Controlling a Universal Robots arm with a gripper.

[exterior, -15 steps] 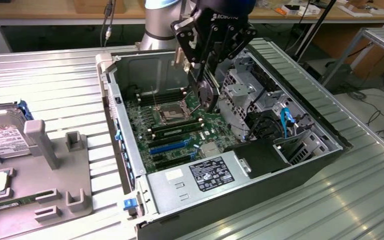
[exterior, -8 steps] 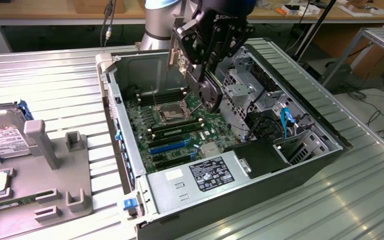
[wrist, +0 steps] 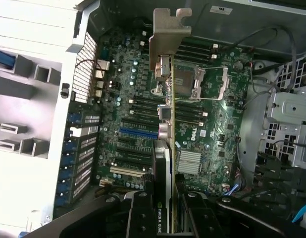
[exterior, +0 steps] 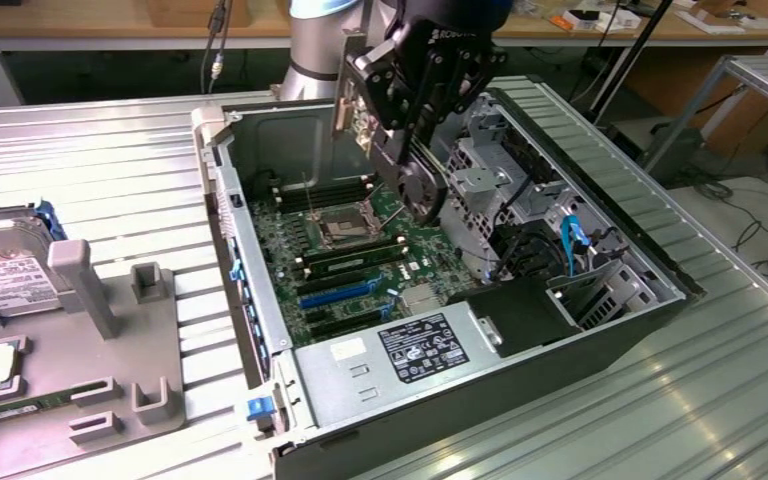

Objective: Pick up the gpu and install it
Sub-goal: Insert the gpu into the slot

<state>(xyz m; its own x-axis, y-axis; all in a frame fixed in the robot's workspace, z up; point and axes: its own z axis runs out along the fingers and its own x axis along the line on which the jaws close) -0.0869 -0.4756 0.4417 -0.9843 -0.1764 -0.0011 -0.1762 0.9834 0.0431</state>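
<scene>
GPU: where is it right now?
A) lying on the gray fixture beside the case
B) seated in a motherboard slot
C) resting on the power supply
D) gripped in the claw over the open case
D: the claw is clamped on the gpu, which hangs edge-on over the motherboard, crosswise to the blue slot and not in it.

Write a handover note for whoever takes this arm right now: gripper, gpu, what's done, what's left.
Gripper: shut on the gpu, which is held on edge with its silver bracket at the end away from the wrist.
Place: gpu in the air above the motherboard, inside the open case.
Done: gpu picked up and brought over the case.
Left: gpu not yet seated in a slot.
</scene>
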